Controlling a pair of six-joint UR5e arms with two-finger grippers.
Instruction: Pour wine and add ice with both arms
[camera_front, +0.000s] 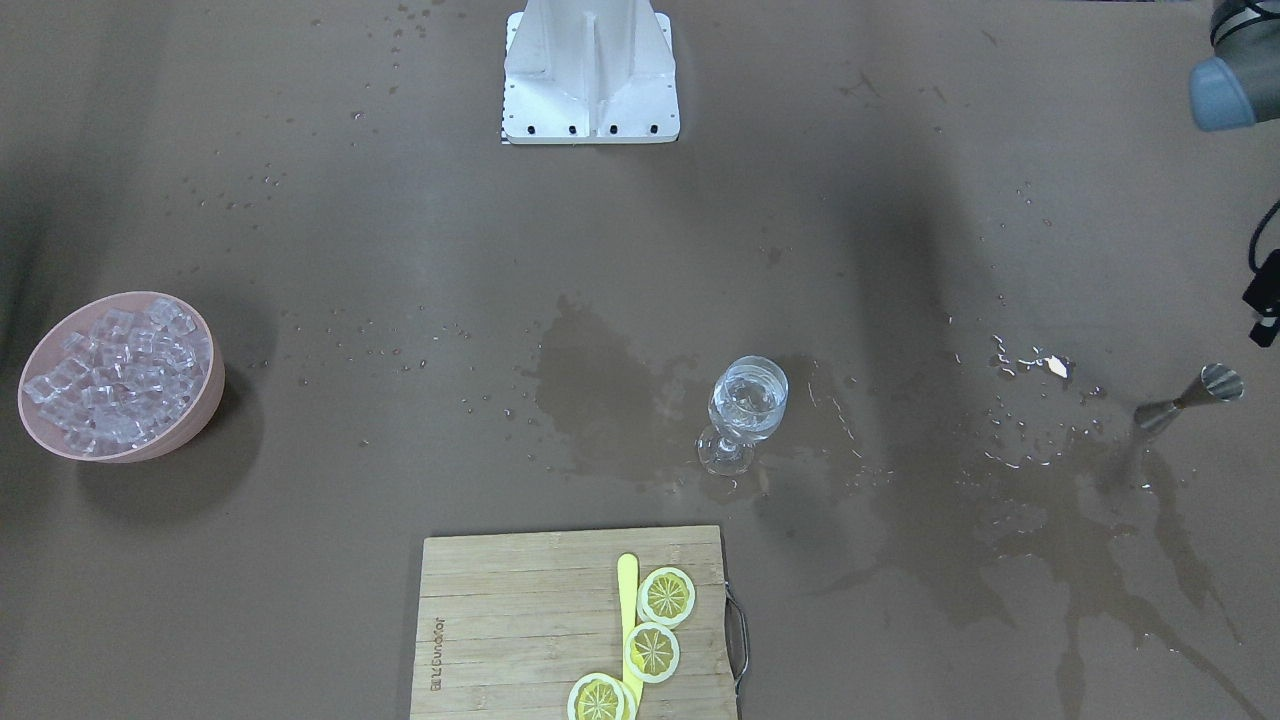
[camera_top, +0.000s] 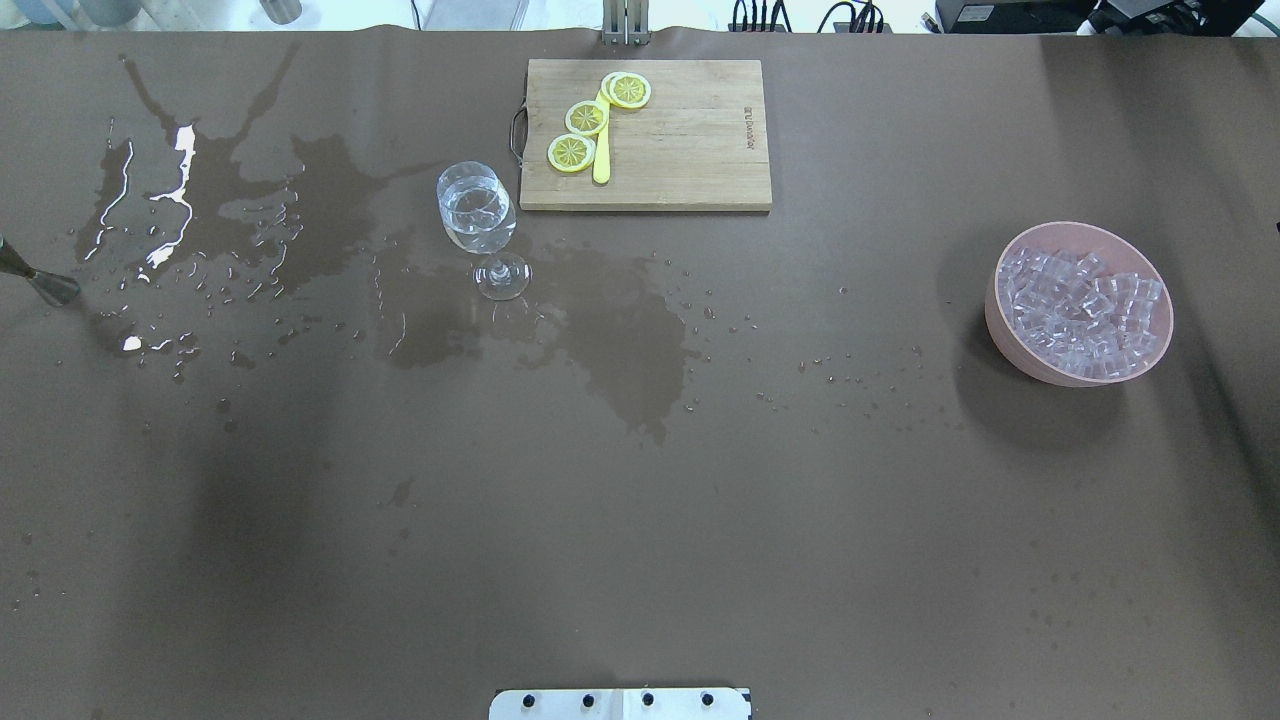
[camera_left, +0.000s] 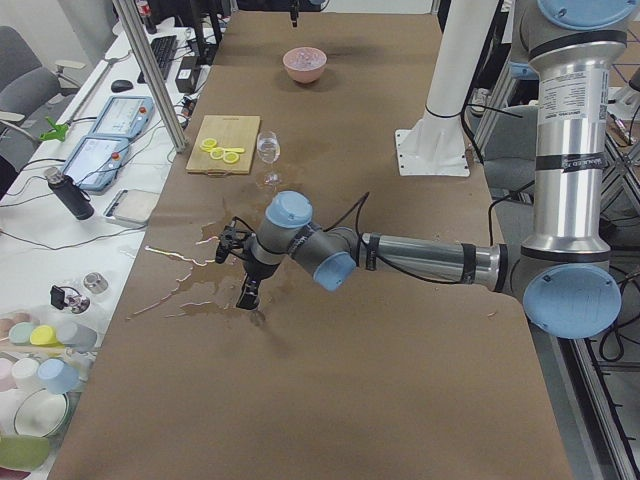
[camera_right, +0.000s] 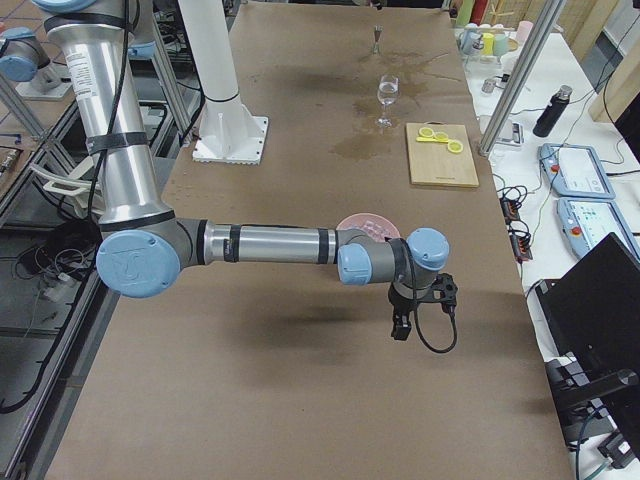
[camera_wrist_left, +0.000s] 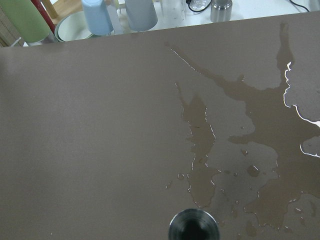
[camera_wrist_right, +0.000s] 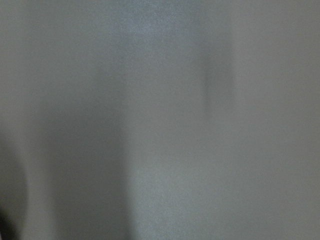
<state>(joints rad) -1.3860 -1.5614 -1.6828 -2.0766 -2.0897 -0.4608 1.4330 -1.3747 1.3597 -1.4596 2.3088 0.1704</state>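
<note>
A wine glass stands upright mid-table with clear wine in its bowl; it also shows in the overhead view. A pink bowl full of ice cubes sits at the table's end on my right. A steel jigger stands free on wet tabletop at the other end; its rim shows at the bottom of the left wrist view. My left gripper hangs close by the jigger; I cannot tell if it is open. My right gripper hangs beside the bowl, state unclear.
A wooden cutting board with three lemon slices and a yellow knife lies beyond the glass. Dark wet stains and puddles spread over the tabletop. The white bracket base stands at the robot's side.
</note>
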